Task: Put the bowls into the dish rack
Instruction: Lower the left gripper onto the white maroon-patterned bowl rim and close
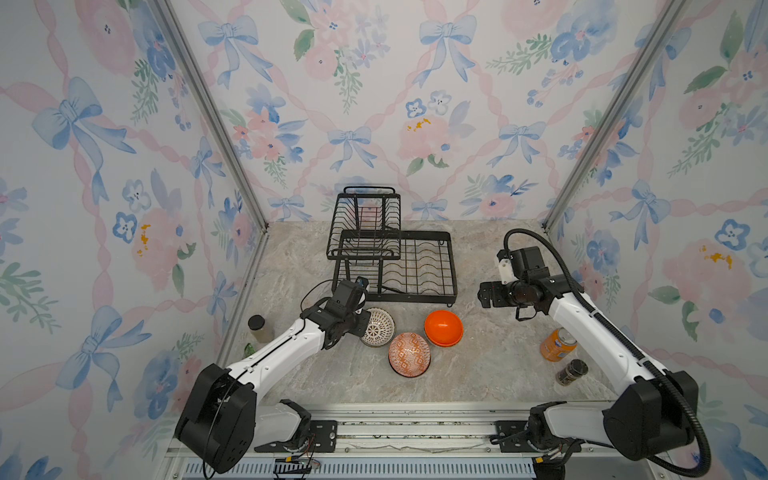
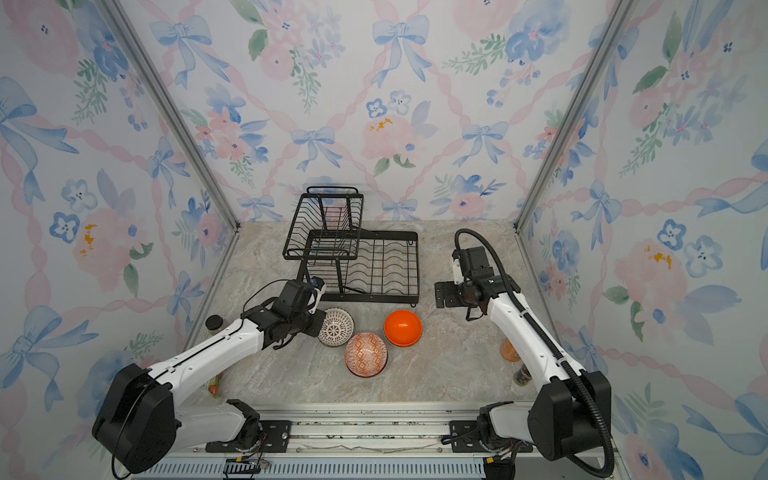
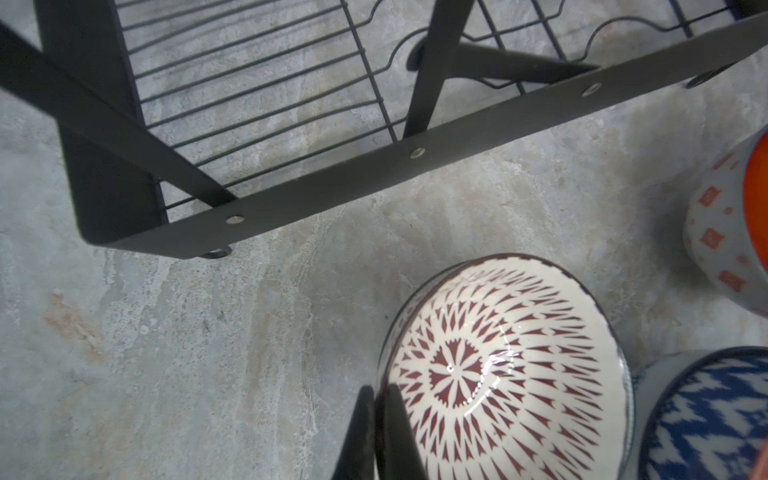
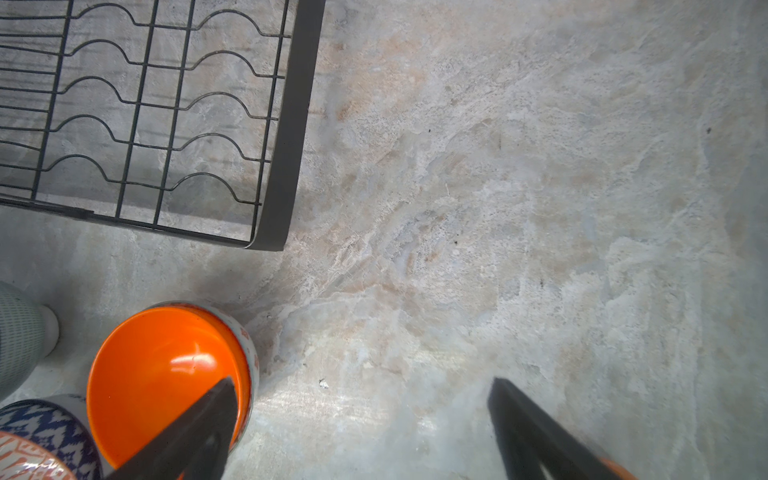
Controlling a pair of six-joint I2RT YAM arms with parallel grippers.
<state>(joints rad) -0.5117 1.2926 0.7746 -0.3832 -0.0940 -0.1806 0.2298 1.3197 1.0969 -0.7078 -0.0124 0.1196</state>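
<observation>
Fingers (image 3: 358,436) of the left gripper (image 3: 378,392) are pinched closed on the rim of the white ceramic bowl with dark red rays (image 3: 507,374), just in front of the black wire dish rack (image 3: 332,183). In both top views the wrist hides this grip. Whether the bowl rests flat on the marbled table (image 3: 166,353) is hard to make out. A blue-white bowl (image 3: 715,415) is cut off at the frame edge. The left arm reaches low and forward. The right gripper (image 4: 361,390) hovers with jaws spread wide beside the rack, near a plain orange bowl (image 4: 158,374).
</observation>
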